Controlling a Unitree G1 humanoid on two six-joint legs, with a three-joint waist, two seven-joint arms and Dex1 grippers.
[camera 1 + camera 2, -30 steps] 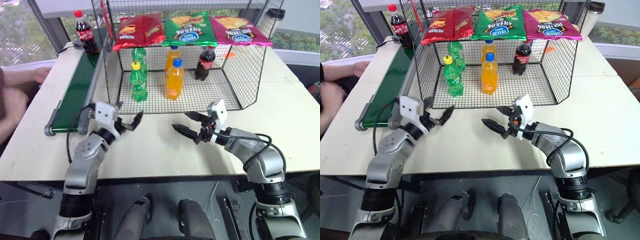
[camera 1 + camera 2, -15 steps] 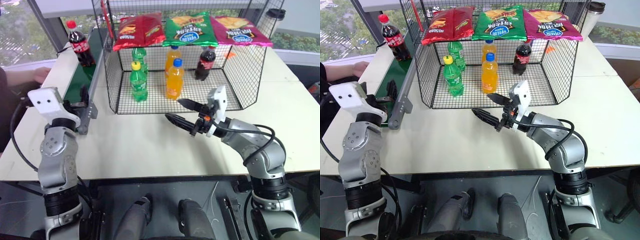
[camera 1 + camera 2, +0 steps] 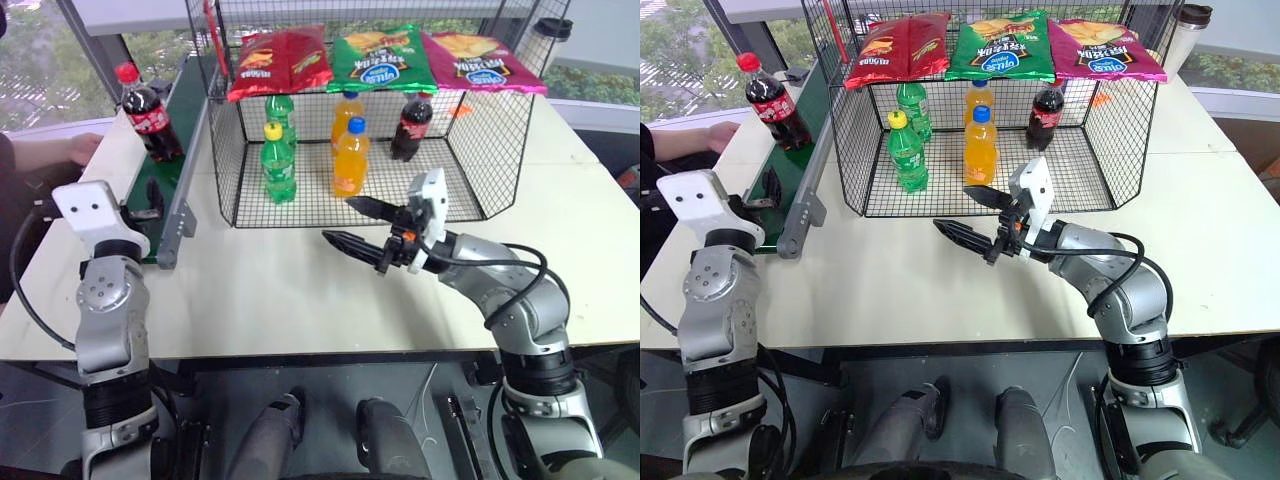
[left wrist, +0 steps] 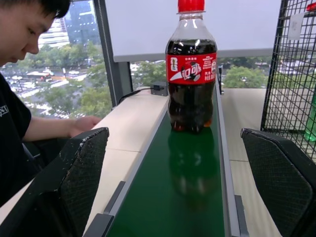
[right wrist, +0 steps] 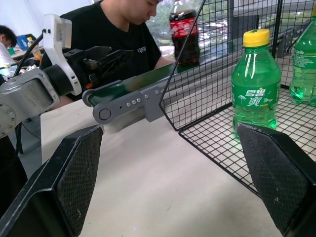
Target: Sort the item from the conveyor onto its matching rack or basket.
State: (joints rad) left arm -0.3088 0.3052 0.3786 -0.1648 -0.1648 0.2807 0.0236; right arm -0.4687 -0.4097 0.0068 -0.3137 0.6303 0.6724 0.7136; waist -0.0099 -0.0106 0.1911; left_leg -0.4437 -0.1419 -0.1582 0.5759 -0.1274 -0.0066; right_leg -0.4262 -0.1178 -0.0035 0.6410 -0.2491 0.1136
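Observation:
The item, a cola bottle (image 4: pixel 191 74) with red cap and red label, stands upright on the conveyor (image 4: pixel 187 187), partway along its green belt. My left gripper (image 3: pixel 150 198) hovers at the belt's near end, open, pointing along the belt at the bottle (image 3: pixel 148 112), well short of it. My right gripper (image 3: pixel 338 220) is open and empty, held above the table in front of the black wire cage (image 3: pixel 225 150). From the right wrist, the belt's near end (image 5: pixel 123 96) and the cage's front corner are in sight.
Inside the cage stand two green bottles (image 3: pixel 278 160), two orange bottles (image 3: pixel 350 155) and another cola bottle (image 3: pixel 411 125). Snack bags (image 3: pixel 380 55) lie on its upper shelf. A person sits at the left, one hand (image 3: pixel 80 148) on the table beside the conveyor.
The cola bottle has ridden down the belt toward me. My left gripper swung from the table's middle out to the conveyor's near end. My right gripper rose slightly and edged left.

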